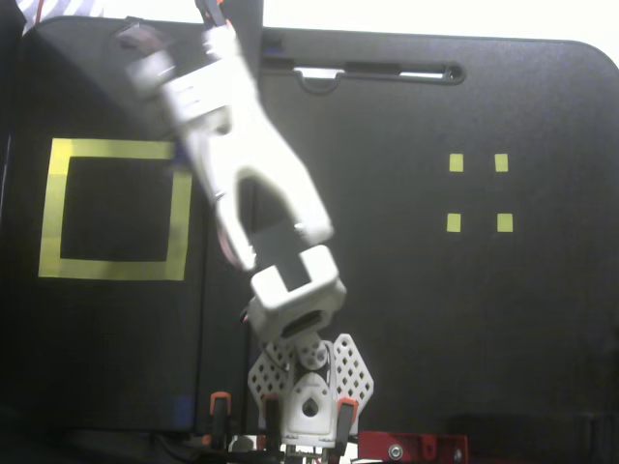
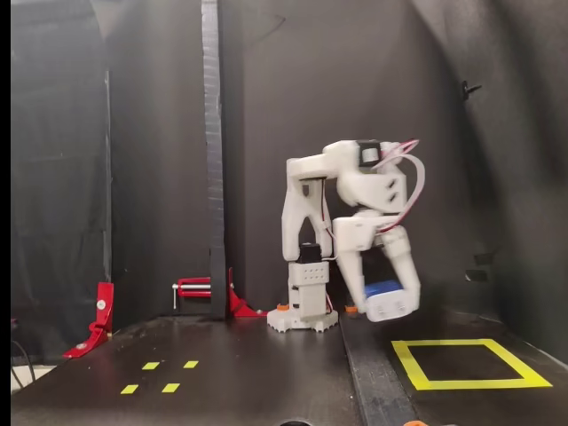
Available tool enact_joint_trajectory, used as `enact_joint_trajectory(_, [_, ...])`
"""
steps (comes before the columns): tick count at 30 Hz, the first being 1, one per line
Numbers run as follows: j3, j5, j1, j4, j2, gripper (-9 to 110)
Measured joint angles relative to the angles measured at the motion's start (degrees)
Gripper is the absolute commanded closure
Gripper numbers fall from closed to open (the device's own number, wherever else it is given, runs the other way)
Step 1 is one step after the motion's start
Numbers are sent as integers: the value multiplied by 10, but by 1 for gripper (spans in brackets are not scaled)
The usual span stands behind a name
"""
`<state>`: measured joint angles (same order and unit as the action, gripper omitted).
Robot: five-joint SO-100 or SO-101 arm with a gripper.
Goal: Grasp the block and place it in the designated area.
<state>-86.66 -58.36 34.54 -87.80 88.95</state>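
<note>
Gripper (image 2: 388, 304) clamped on the block (image 2: 383, 288), carried in the air near the designated area (image 2: 464, 364); judged small, light, rigid, best pinched across its 2 flat sides, clear of any prongs.

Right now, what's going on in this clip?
A single white arm is carrying the block in its gripper, held in the air above the black table. In the side fixed view it hangs near the far left corner of the designated area, the yellow tape square, but has not set the block down. The four small yellow marks lie bare on the other side.
</note>
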Motion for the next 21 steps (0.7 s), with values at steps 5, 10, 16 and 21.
enact_joint_trajectory(5, [0,57,69,-5,0,80])
enact_joint_trajectory(10, [0,89,98,-10,0,80])
enact_joint_trajectory(16, [0,99,108,-9,-1,80])
enact_joint_trajectory(21, [0,102,110,-4,-10,80])
